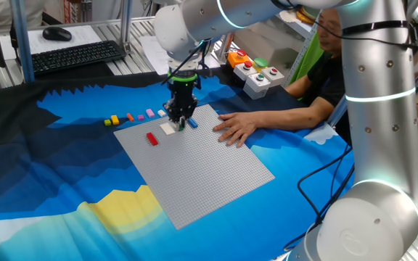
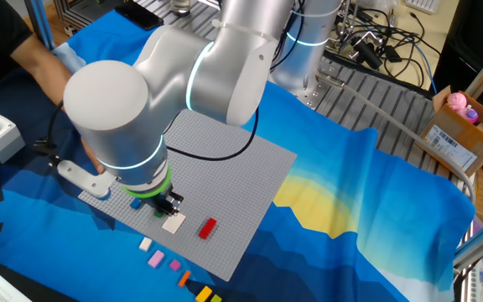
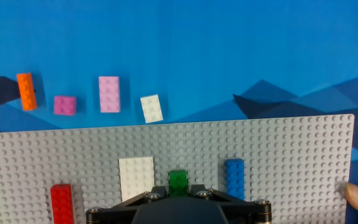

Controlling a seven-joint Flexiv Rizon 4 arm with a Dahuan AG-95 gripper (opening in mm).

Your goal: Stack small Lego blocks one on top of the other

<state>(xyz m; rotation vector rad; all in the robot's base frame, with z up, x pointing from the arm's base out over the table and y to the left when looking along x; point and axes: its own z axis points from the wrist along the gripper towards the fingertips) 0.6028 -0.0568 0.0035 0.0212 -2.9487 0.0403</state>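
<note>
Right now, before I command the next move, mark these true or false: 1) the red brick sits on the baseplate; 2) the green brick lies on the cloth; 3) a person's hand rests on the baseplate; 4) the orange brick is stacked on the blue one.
1) True: the red brick sits on the grey baseplate.
2) False: the green brick is on the baseplate, at the gripper.
3) True: the person's hand rests on its edge.
4) False: the orange brick lies on the blue cloth, apart from the blue brick.
</note>
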